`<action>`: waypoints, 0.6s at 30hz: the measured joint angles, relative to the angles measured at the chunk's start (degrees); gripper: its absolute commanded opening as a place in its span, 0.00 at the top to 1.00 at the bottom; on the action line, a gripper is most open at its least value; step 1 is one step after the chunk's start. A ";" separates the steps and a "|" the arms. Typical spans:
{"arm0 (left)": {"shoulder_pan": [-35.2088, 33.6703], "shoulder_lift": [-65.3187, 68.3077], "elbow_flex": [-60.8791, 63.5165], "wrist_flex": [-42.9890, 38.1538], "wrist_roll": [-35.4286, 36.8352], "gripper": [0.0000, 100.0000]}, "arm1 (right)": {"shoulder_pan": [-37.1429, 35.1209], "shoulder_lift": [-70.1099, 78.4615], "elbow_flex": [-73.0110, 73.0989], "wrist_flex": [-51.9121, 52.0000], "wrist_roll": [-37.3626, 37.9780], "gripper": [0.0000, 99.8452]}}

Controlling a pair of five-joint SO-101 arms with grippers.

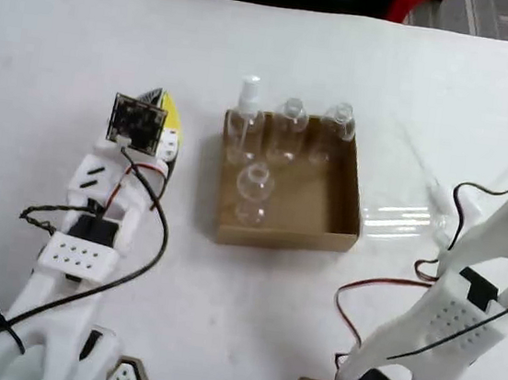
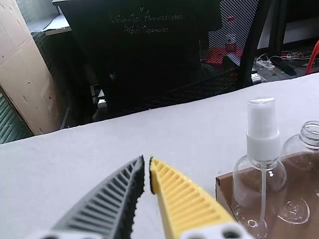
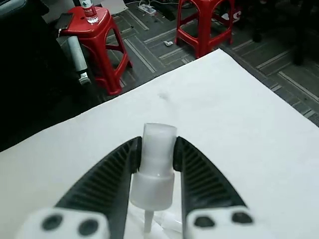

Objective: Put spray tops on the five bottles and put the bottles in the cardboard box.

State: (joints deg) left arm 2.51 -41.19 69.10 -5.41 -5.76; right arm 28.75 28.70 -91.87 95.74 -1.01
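The cardboard box (image 1: 342, 230) sits mid-table with several clear bottles in it. The back-left bottle (image 1: 245, 122) (image 2: 261, 175) wears a white spray top. Two topless bottles (image 1: 288, 129) (image 1: 335, 131) stand beside it, and another topless bottle (image 1: 254, 191) stands nearer the front. My left gripper (image 1: 163, 97) (image 2: 147, 172) rests on the table left of the box, its grey and yellow fingers shut on nothing. My right gripper (image 3: 155, 144) is shut on a white spray top (image 3: 155, 167), whose dip tube hangs down. The right arm (image 1: 457, 308) reaches to the table's right edge.
A clear plastic bag (image 1: 410, 205) lies just right of the box. The table's far edge (image 1: 277, 6) runs along the back. Beyond it stand a black mesh chair (image 2: 164, 55) and red stools (image 3: 97, 30).
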 measured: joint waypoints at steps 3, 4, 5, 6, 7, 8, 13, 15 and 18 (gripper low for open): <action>0.00 0.00 0.00 0.00 0.00 0.98 | 0.00 -2.02 0.00 1.14 1.58 0.98; 0.00 0.00 0.00 0.00 0.00 0.98 | 0.00 -2.81 -0.09 1.14 2.11 0.98; 0.00 0.00 0.00 0.00 0.00 0.98 | 0.00 -3.69 -0.09 1.14 2.55 0.98; 0.00 0.00 0.00 0.00 0.00 0.98 | 0.00 -4.66 -0.09 1.32 2.99 0.98; 0.00 0.00 0.00 0.00 0.00 0.98 | 0.00 -5.71 -0.09 1.32 3.25 0.98; 0.00 0.00 0.00 0.00 0.00 0.98 | 0.00 -6.77 -0.09 1.32 3.43 0.98; 0.00 0.00 0.00 0.00 0.00 0.98 | 0.00 -13.89 -0.09 1.49 4.75 0.98; 0.00 0.00 0.00 0.00 0.00 0.98 | -0.44 -17.23 -0.35 1.67 4.84 0.98; 0.00 0.00 0.00 0.00 0.00 0.98 | -2.90 -22.86 0.26 1.67 6.42 0.98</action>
State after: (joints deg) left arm 2.51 -41.19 69.10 -5.41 -5.76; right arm 25.85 5.85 -91.60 97.41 5.41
